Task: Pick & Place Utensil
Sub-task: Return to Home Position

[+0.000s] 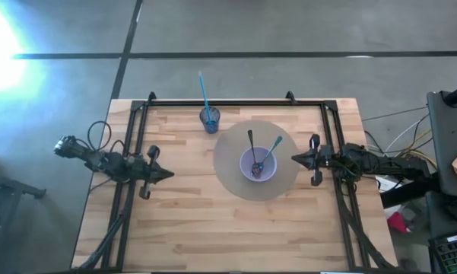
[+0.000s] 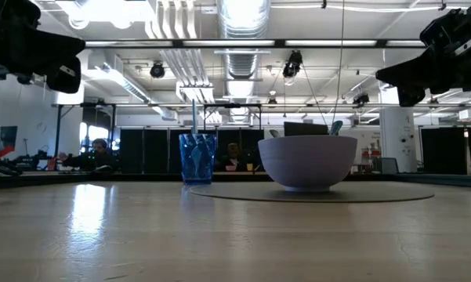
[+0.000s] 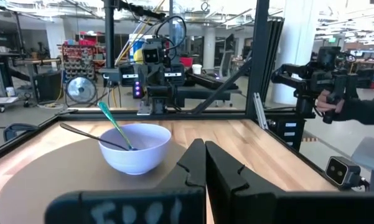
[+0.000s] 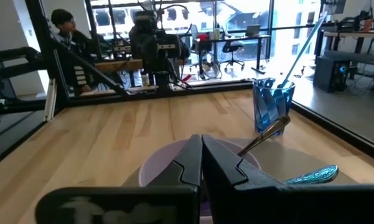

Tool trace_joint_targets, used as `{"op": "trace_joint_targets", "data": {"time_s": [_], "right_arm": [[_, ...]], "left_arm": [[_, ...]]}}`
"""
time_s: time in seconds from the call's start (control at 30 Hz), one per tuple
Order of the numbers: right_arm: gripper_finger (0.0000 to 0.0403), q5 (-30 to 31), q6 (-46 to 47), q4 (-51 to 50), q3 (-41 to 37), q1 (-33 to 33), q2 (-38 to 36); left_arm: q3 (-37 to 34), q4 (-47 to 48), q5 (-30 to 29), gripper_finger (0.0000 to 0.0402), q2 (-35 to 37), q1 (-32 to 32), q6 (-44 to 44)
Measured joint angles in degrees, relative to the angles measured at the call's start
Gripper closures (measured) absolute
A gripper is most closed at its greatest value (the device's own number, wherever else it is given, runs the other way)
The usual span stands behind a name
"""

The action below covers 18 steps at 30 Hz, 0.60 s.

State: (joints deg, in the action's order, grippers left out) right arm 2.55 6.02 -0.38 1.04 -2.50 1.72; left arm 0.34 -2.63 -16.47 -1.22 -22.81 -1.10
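Blue spoon (image 1: 272,150), black fork (image 1: 251,144) in purple bowl (image 1: 245,173); blue straw (image 1: 203,90) in blue cup (image 1: 213,124). L gripper (image 1: 170,173), R gripper (image 1: 294,158) clenched (empty), raised at table sides.

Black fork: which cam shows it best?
Left wrist view: the black fork handle shows full length, leaning out of the purple bowl. High view shows it from above; right wrist view only the handle end; low view, only the handle tip.

The worktop (image 1: 213,228) is seen to be made of joined wooden strips, smooth and faintly sheened. The blue cup (image 4: 272,102) is formed of clear, faceted, glossy plastic. The purple bowl (image 3: 137,155) is smoothly finished, and the grey round mat (image 1: 232,183) beneath is matt.
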Motion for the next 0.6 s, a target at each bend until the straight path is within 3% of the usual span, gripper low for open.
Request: {"op": "trace_joint_targets", "data": {"time_s": [0.6], "right_arm": [[0.0394,0.02,-0.20,0.02,0.00,0.00,0.70]], "left_arm": [[0.00,-0.32,-0.04,0.0401,-0.43,0.00,-0.02]]}}
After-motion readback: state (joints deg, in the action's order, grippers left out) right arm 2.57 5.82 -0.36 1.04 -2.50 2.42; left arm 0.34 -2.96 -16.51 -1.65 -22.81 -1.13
